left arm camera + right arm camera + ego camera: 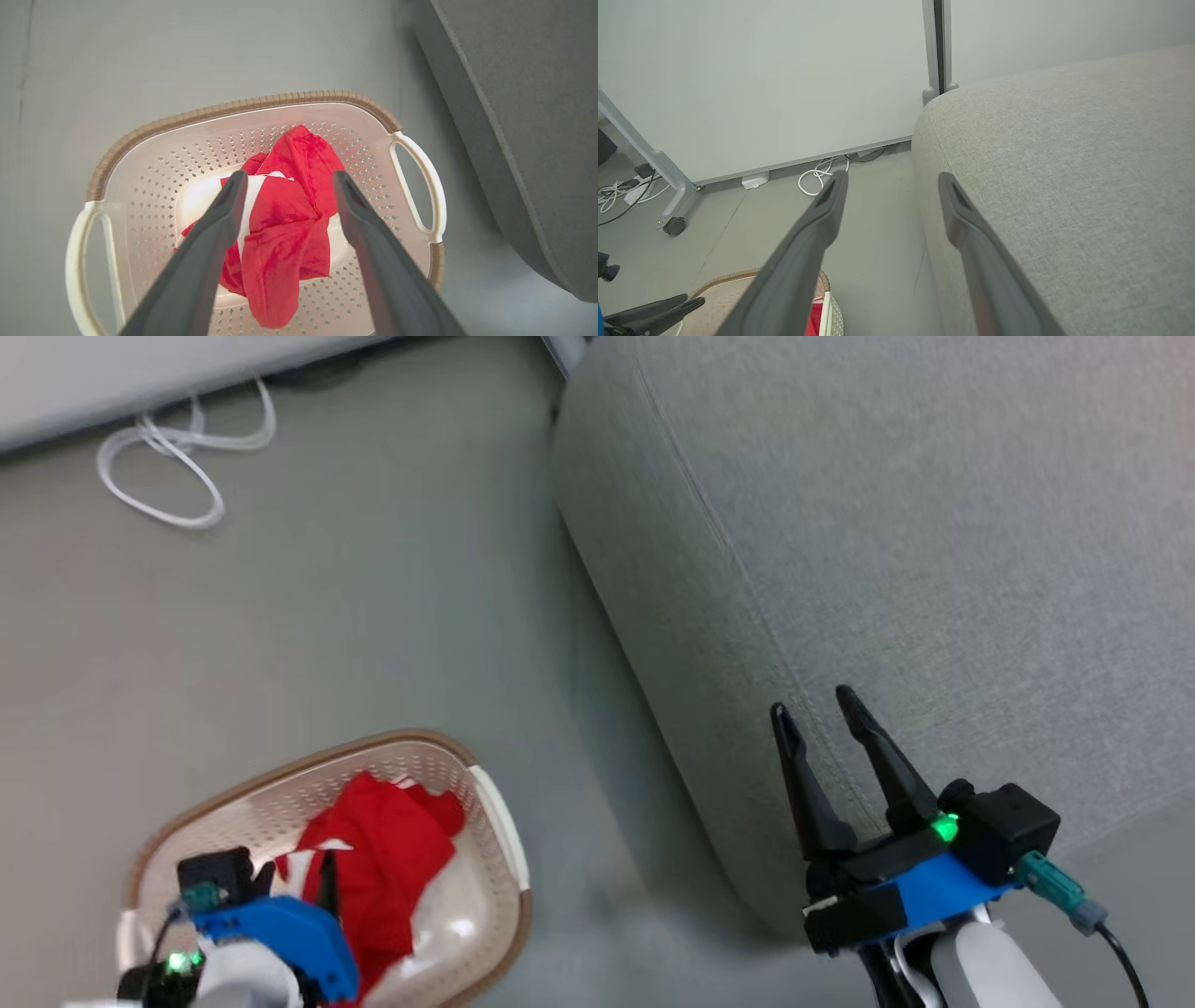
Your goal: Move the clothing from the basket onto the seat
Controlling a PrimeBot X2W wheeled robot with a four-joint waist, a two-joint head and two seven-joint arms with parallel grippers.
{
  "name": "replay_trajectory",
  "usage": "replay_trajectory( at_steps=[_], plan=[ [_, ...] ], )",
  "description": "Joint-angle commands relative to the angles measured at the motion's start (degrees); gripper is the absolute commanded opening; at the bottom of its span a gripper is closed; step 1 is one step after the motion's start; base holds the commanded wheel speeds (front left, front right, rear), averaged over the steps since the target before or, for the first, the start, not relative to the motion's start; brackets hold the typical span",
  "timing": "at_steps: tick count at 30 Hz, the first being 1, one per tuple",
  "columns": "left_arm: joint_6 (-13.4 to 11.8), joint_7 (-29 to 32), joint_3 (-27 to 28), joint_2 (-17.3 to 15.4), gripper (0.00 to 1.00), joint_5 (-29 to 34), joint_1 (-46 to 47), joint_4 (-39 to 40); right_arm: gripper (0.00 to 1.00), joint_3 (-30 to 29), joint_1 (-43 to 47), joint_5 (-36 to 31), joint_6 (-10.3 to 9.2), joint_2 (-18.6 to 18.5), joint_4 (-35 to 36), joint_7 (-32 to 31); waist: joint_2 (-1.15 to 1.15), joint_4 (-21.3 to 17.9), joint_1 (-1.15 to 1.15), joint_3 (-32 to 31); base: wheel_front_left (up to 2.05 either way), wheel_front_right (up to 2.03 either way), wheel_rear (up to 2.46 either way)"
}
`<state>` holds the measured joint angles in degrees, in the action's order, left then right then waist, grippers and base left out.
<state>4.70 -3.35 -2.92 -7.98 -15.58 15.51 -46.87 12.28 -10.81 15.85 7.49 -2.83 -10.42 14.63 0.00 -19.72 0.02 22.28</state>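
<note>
— Where's the clothing (285,219)?
— Heaped in the basket (243,105) on the floor (373,616) beside the seat (934,523). The left gripper (288,179) hangs spread over it; the right gripper (812,705), spread, empty, over the seat's edge.

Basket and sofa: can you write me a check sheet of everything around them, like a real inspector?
Surface: grey floor, smooth.
Job's things: red-and-white clothing bunched inside the basket; the seat stands to the basket's right, with no clothing on the part in view.
Clutter: white box and power strip with plugs on the floor by the panel.
Grippers: left claw open, pointing down at the clothing, contact cannot be told; right claw open, holding nothing, over the seat's edge.
Cables: white cable looped on the floor by the wall.
Surroundings: pale wall panel; grey wheeled leg.
</note>
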Motion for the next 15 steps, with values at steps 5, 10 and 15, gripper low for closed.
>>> replay_trajectory(
  at_steps=[5, 10, 15],
  plan=[
    [-0.89, 3.86, 2.22, -2.47, 1.00, -2.36, 6.45, -6.35, 1.00, 3.86, -3.58, 2.39, 0.01, -0.10, 0.72, 0.60, 0.00, -3.44, -0.02, 6.96, 0.00, 0.00, 0.00],
    [-3.26, 6.28, 3.14, -4.22, 1.00, -2.83, 11.36, -10.47, 1.00, 4.28, -5.22, 3.77, 0.01, -0.08, 2.69, 0.61, 0.00, -5.40, -0.02, 12.15, 0.00, 0.00, 0.00],
    [-4.41, 7.62, 3.65, -6.15, 1.00, -3.31, 15.53, -13.08, 1.00, 4.67, -6.51, 5.59, 0.01, -0.07, 4.16, 0.60, 0.00, -6.59, -0.02, 16.68, 0.00, 0.00, 0.00]
  ],
)
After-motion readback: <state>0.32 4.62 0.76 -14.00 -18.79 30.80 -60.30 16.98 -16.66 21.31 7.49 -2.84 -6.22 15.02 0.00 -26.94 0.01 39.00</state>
